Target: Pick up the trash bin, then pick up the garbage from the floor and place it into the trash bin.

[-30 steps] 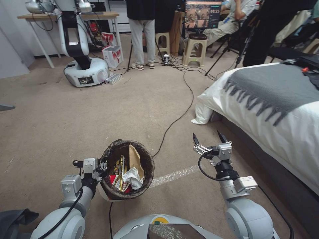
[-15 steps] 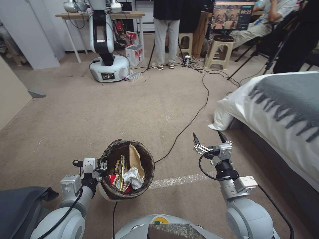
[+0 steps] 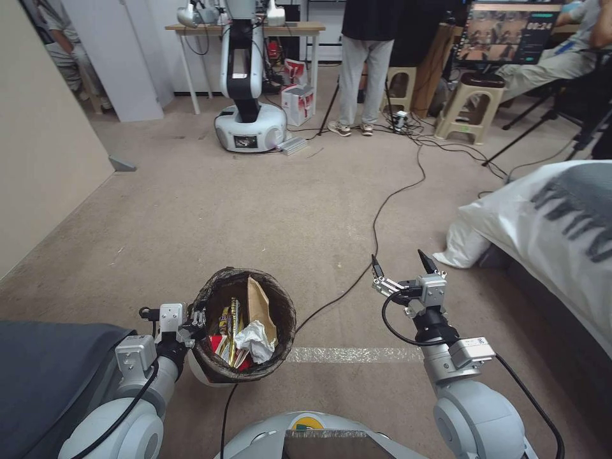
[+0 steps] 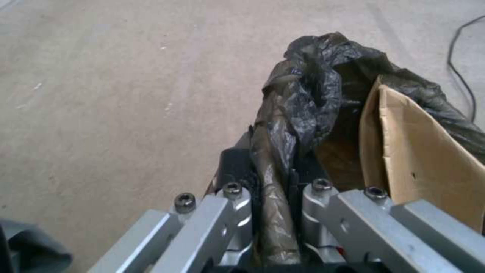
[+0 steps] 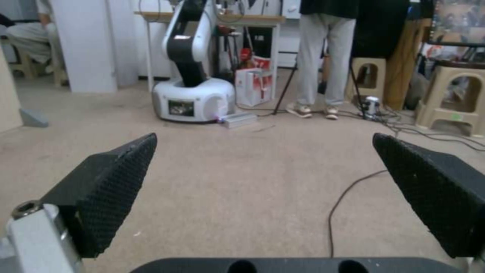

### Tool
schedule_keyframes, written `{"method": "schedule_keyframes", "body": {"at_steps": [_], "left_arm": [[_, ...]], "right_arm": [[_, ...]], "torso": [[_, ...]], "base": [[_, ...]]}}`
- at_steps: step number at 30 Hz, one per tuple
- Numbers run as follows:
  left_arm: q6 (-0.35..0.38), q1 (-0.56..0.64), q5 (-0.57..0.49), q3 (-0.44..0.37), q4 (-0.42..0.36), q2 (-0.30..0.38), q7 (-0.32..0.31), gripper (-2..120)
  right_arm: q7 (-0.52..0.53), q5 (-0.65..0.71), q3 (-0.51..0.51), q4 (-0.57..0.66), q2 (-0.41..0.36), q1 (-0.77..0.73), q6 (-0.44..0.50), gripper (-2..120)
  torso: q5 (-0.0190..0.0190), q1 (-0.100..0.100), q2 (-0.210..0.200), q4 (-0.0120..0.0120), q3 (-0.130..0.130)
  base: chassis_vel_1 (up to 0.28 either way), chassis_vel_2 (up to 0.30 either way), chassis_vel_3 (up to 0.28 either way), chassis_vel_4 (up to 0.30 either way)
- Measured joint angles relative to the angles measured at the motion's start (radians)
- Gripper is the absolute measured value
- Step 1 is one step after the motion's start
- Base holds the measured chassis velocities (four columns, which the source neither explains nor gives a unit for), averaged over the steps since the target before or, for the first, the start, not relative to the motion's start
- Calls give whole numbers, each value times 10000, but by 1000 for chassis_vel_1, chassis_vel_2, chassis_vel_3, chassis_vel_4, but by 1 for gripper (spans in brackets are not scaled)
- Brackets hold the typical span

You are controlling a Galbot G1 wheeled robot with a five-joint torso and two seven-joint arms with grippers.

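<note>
The trash bin (image 3: 287, 322), white with a dark liner bag over its rim, hangs low in front of me at the left. My left gripper (image 3: 194, 326) is shut on its near-left rim; the left wrist view shows the liner (image 4: 303, 94) pinched between the fingers (image 4: 230, 231). Inside lies garbage: a brown paper bag (image 3: 258, 301) (image 4: 419, 159), crumpled white tissue (image 3: 255, 341) and yellow wrappers (image 3: 229, 322). My right gripper (image 3: 400, 262) (image 5: 263, 189) is held out over the carpet to the right of the bin, open and holding nothing.
A black cable (image 3: 376, 223) snakes across the beige carpet, and a tape strip (image 3: 357, 354) lies near my base. The bed (image 3: 561, 217) stands at the right, a beige panel (image 3: 44, 140) at the left, grey cloth (image 3: 44, 376) at lower left. Another robot (image 3: 245, 95), stools and people are at the back.
The whole picture has shifted to the right, so the camera has turned left. Both arms and the held bin keep their places before me.
</note>
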Motion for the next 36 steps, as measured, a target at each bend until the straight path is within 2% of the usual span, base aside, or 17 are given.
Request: {"method": "schedule_keyframes", "body": {"at_steps": [10,13,17,19,20,23,24,25,27,36], "left_arm": [[-37,-13,-75,-7,0,-2,-92,7],[190,-43,-431,-76,0,41,-546,7],[340,-93,-588,-134,0,87,-832,7],[561,-223,-1206,-158,0,198,-1376,7],[561,-223,-1206,-158,0,198,-1376,7],[768,-389,-2138,-142,0,319,-2008,7],[768,-389,-2138,-142,0,319,-2008,7],[872,-551,-2797,-127,0,412,-2462,7],[900,-843,-3454,-161,0,568,-2932,7],[880,-1532,-5103,-141,0,669,-3918,7]], "right_arm": [[42,10,9,-31,11,12,-28,100],[47,10,11,-39,13,8,-29,100],[48,9,13,-39,13,5,-32,100],[51,10,13,-35,8,4,-34,100],[51,10,13,-35,8,4,-34,100],[56,9,12,-28,3,2,-35,100],[56,9,12,-28,3,2,-35,100],[67,9,5,-21,3,-8,-35,100],[76,7,-24,-13,5,-37,-34,100],[128,7,-239,-64,-181,89,-96,100]], "torso": [[0,0,0,-5,0],[0,0,0,-3,0],[0,0,0,-3,0],[0,0,0,-2,0],[0,0,0,-2,0],[0,0,0,-3,0],[0,0,0,-3,0],[-1,0,0,-2,0],[-1,0,0,-5,0],[-1,0,0,-5,0]], "base": [[0,0,0,0],[0,0,0,0],[0,0,0,0],[0,0,0,0],[0,0,0,0],[0,0,0,0],[0,0,0,0],[0,0,0,0],[0,0,0,0],[0,0,0,0]]}}
